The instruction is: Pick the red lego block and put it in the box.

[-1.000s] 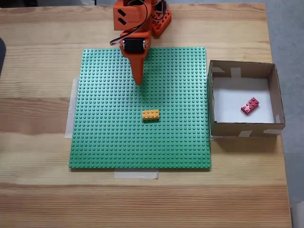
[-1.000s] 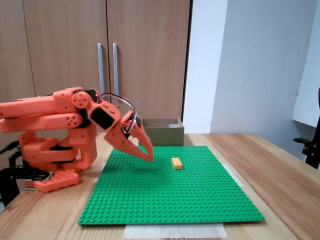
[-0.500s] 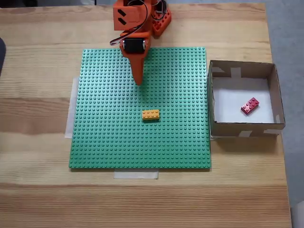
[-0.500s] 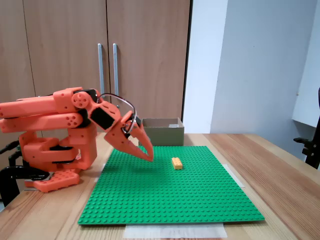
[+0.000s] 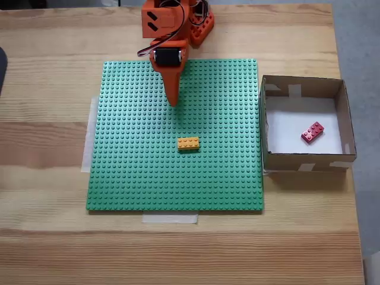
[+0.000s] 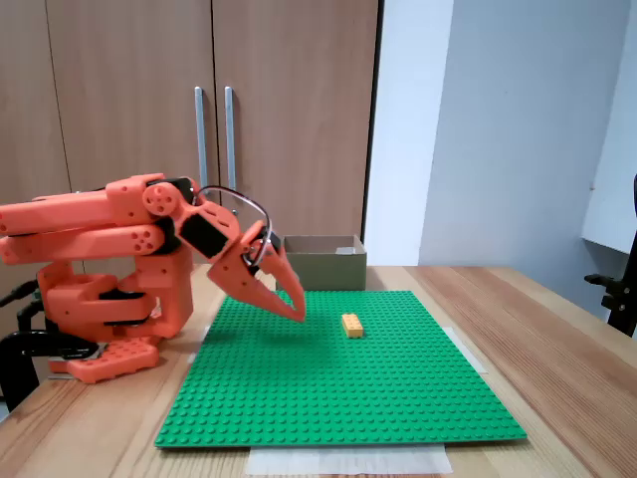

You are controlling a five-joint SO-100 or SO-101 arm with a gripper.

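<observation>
Nothing has shifted since half a second ago. The red lego block (image 5: 312, 133) lies inside the box (image 5: 303, 161) at the counter's right edge in a fixed view. The gripper (image 5: 173, 102) hovers closed and empty over the green baseplate's (image 5: 148, 178) far half, arm folded low, orange-yellow brick (image 5: 188, 143) well clear.

A fixed view looks straight down on the table (image 5: 47, 237); another sits low at the table's edge, facing cabinets. Both share the green baseplate (image 5: 148, 172), arm (image 6: 109, 229) and box (image 6: 323, 261).
</observation>
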